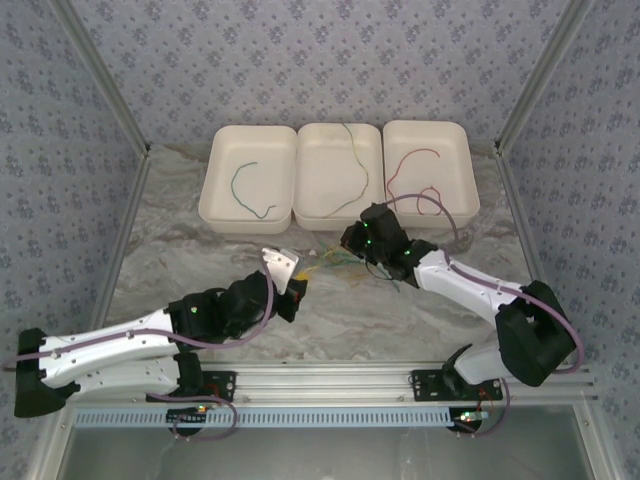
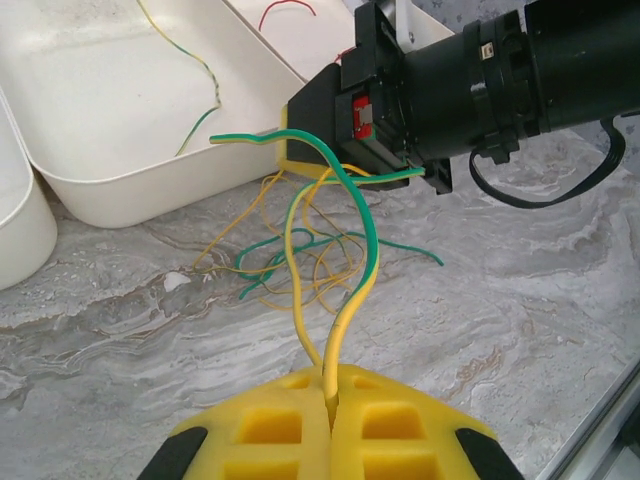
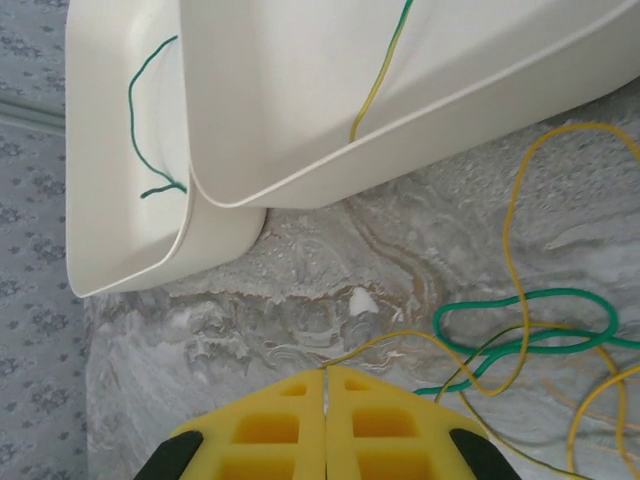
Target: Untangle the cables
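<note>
A tangle of thin yellow and green cables [image 1: 340, 265] lies on the marble table between my two grippers. My left gripper [image 1: 298, 284] is just left of it. In the left wrist view its yellow fingertips [image 2: 330, 375] are shut on a yellow strand and a green-yellow strand that rise from the tangle [image 2: 300, 262]. My right gripper [image 1: 350, 240] is well above the table, at the tangle's back edge. In the right wrist view it [image 3: 325, 372] is shut, with a thin yellow cable [image 3: 400, 340] running into the seam of its tips, and green loops [image 3: 520, 335] lie to the right.
Three white trays stand side by side at the back. The left tray [image 1: 225, 205] holds a green cable [image 1: 245, 190], the middle tray [image 1: 320, 190] a green-yellow one [image 1: 352, 160], and the right tray [image 1: 450, 150] red ones [image 1: 415, 160]. The right arm's wrist [image 2: 480, 80] hangs over the tangle.
</note>
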`<control>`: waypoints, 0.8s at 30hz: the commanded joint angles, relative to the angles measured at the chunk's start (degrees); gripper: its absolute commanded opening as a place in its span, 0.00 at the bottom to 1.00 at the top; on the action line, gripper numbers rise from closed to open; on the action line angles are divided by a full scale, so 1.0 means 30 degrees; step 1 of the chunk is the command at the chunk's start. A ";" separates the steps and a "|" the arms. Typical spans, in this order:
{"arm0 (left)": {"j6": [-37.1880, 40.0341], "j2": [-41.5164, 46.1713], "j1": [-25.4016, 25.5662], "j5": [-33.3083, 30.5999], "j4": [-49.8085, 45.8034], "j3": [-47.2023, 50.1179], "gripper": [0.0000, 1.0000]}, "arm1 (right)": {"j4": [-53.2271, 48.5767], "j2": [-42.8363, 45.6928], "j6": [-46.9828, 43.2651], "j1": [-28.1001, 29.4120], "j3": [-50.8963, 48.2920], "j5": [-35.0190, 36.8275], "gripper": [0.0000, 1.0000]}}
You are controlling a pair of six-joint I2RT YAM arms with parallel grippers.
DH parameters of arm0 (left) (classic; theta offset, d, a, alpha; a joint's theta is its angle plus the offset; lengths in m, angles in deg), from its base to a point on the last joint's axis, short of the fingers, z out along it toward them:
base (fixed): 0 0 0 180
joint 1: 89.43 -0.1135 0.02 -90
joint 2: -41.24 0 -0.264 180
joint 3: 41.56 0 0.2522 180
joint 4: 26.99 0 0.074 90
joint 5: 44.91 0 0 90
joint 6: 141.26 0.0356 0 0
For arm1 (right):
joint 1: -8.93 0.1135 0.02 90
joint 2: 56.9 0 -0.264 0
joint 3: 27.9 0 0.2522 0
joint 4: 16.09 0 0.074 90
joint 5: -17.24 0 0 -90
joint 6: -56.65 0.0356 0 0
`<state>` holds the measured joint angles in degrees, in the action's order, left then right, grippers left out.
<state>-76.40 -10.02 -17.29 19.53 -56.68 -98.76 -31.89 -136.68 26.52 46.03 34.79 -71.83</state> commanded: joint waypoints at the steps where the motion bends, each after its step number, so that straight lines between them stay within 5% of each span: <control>1: -0.0083 0.0321 0.0148 -0.0589 -0.0564 -0.0225 0.00 | -0.1210 0.0018 -0.0896 -0.0470 0.0412 0.0807 0.00; 16: -0.0446 0.2599 0.0125 -0.0986 -0.2177 0.0375 0.00 | -0.1686 0.0200 -0.1816 -0.0436 0.0511 0.0861 0.00; 24: -0.0990 0.4165 0.0143 -0.0850 -0.4298 0.0224 0.00 | -0.2415 0.0742 -0.2516 -0.2000 0.0232 0.0790 0.00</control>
<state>-78.13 0.88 -17.29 18.02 -65.37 -97.47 -36.57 -136.05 20.99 41.70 34.88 -70.57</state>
